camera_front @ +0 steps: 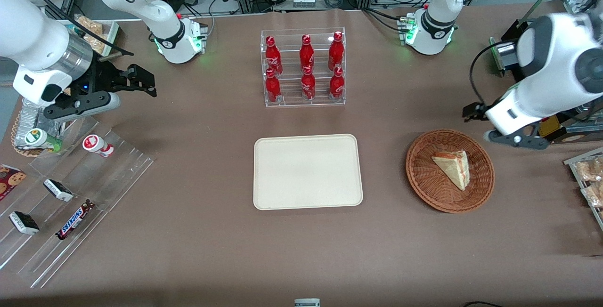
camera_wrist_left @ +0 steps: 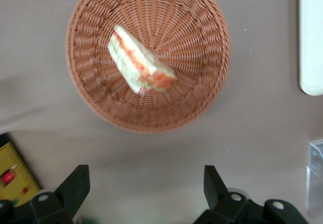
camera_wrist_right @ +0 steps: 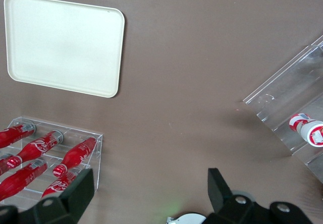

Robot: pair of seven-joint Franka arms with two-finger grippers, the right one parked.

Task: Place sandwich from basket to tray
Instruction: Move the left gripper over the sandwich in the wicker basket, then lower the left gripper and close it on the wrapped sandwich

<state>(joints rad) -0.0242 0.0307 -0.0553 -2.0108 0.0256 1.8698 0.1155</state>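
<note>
Progress: none yet | sandwich [camera_front: 453,167] lies in basket [camera_front: 424,184] | tray [camera_front: 308,171] bare | hand [camera_wrist_left: 146,188] wide, empty, hovers near basket | grasp, carry, place remain

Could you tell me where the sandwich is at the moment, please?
The sandwich lies in the wicker basket, beside the empty tray, toward the working arm's end of the table; the open pincer hovers apart from it.

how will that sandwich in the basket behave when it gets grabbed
The sandwich, lying in the basket, is probably soft, so it may squash. Its clear wrap looks slippery. The open end effector hovers beside the basket.
</note>
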